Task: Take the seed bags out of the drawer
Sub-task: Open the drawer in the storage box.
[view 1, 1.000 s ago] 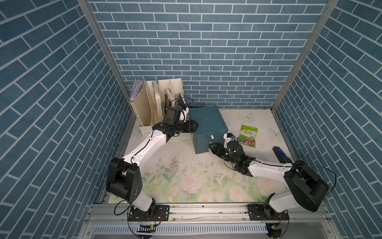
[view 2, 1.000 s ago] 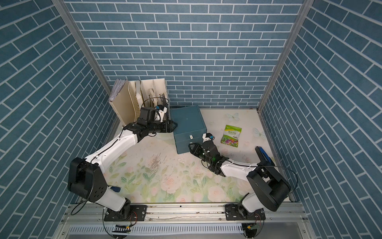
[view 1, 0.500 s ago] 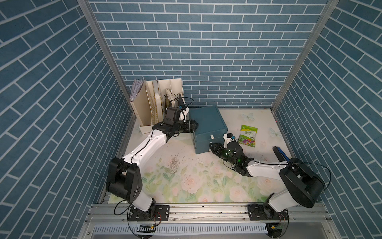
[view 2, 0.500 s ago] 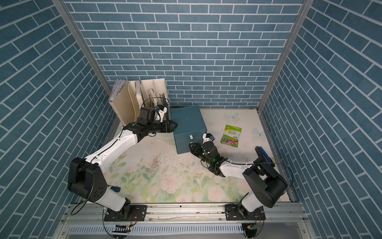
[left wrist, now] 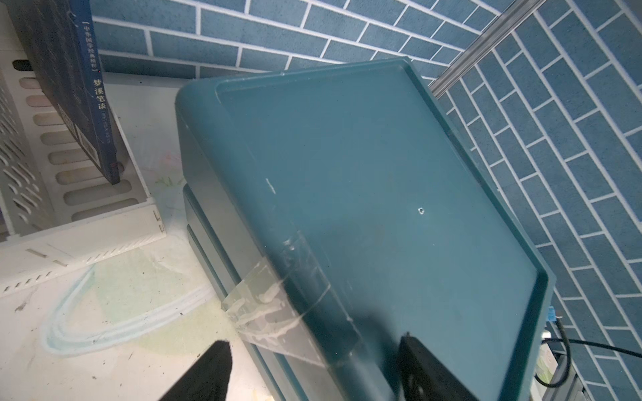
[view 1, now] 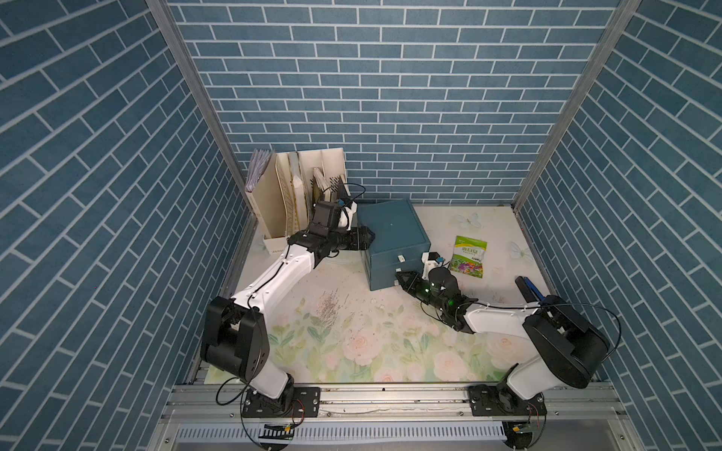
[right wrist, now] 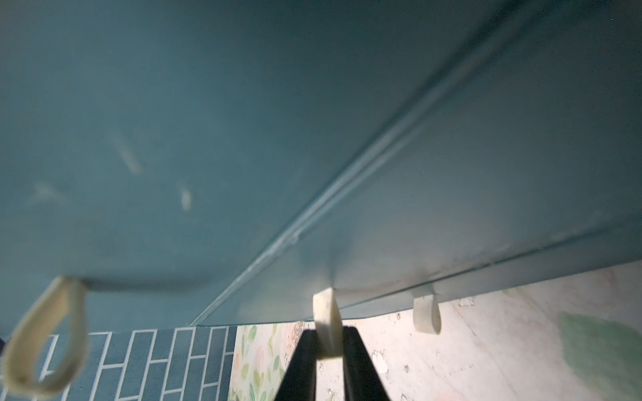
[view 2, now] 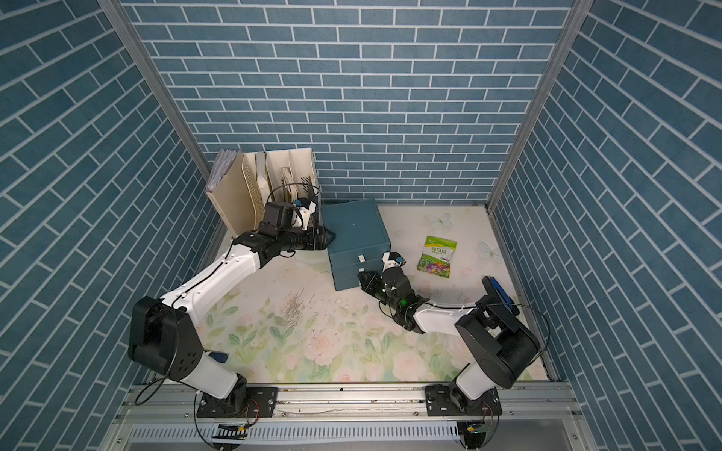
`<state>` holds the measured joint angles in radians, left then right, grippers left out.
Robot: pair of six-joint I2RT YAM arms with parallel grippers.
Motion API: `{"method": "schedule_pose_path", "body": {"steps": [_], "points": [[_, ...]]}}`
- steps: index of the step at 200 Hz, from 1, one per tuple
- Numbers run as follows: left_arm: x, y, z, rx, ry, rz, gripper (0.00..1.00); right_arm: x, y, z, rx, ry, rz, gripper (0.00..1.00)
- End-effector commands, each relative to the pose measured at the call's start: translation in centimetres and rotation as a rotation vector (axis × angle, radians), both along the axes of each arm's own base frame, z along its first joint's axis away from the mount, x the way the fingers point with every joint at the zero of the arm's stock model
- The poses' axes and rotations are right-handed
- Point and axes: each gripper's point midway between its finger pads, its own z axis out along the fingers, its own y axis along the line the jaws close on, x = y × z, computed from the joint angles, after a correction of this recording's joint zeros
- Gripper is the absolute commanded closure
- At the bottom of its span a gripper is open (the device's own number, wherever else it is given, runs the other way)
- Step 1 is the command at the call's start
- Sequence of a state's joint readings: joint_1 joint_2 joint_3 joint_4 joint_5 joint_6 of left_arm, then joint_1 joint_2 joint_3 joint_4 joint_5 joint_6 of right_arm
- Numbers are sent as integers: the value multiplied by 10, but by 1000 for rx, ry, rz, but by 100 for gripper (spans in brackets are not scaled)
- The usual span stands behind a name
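Pinching a pull tab [right wrist: 324,305]

My right end effector [right wrist: 330,333] is closed on this white tab of a shut drawer [right wrist: 451,191] in the teal cabinet [view 1: 390,226]. Left end effector [view 1: 367,239], fingers apart, straddles its top edge. One seed bag [view 1: 468,261] lies on the surface [view 1: 390,332] nearby.

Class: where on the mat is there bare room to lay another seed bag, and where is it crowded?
Bare: the mat between the cabinet and the front rail; the strip between the seed bag and the back wall. Crowded: the gap between file rack and cabinet, filled by the left tool; the cabinet front, where the right tool pinches a pull tab.
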<state>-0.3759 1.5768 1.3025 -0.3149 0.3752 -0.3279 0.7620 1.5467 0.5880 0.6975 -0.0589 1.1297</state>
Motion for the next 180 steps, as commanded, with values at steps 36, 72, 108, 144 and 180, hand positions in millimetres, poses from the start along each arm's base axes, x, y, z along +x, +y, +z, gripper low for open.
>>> {"method": "schedule_pose_path", "body": {"steps": [36, 72, 108, 144, 180], "points": [[-19, 22, -62, 138, 190, 23, 21, 6, -1, 7, 20, -12, -23, 97], [-18, 22, -60, 136, 187, 24, 21, 3, 1, 6, 12, 0, -6, 100], [-17, 22, -59, 135, 184, 26, 21, 1, 0, 7, -11, 8, 5, 100], [-17, 21, -59, 134, 184, 26, 21, -10, 2, 6, -38, 34, 54, 100], [-17, 21, -59, 134, 184, 26, 21, -24, 1, 4, -71, 54, 84, 100]]}}
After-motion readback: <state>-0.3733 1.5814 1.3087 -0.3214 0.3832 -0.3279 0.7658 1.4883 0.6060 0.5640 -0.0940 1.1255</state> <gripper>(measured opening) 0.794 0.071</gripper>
